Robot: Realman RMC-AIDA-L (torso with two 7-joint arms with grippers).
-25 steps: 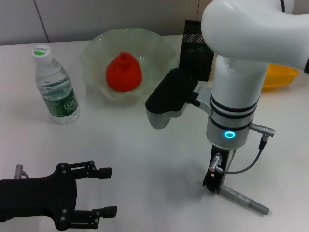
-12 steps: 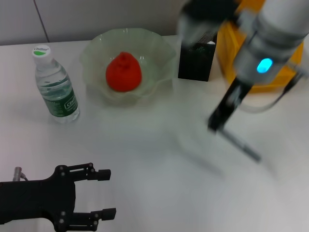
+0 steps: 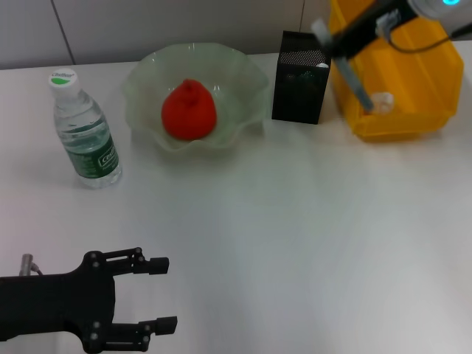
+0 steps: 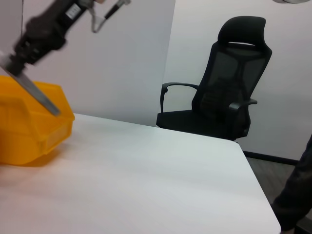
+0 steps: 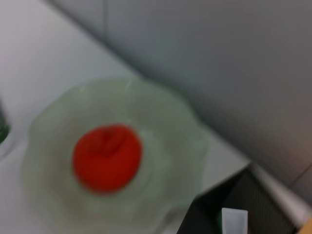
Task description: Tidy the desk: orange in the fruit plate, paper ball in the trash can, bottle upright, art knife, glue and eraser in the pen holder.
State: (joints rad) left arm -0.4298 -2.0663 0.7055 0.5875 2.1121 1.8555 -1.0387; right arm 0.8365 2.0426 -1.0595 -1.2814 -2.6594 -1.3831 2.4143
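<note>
— Two jobs look finished: the orange (image 3: 189,109) lies in the fruit plate (image 3: 243,74), and the bottle (image 3: 82,131) stands upright beside it. Why is the right gripper (image 3: 346,43) so high?

— It is closed on the art knife (image 3: 354,77), holding it tilted above the gap between the pen holder (image 3: 299,85) and the trash can (image 3: 428,81). I think it must lift the knife over the tall mesh wall to drop it in.

— And the paper ball (image 3: 381,102)?

— It is inside the trash can already.

— What about the left gripper (image 3: 158,293)?

— It is parked low at the near edge of the desk (image 3: 295,236), fingers apart, holding nothing.
</note>
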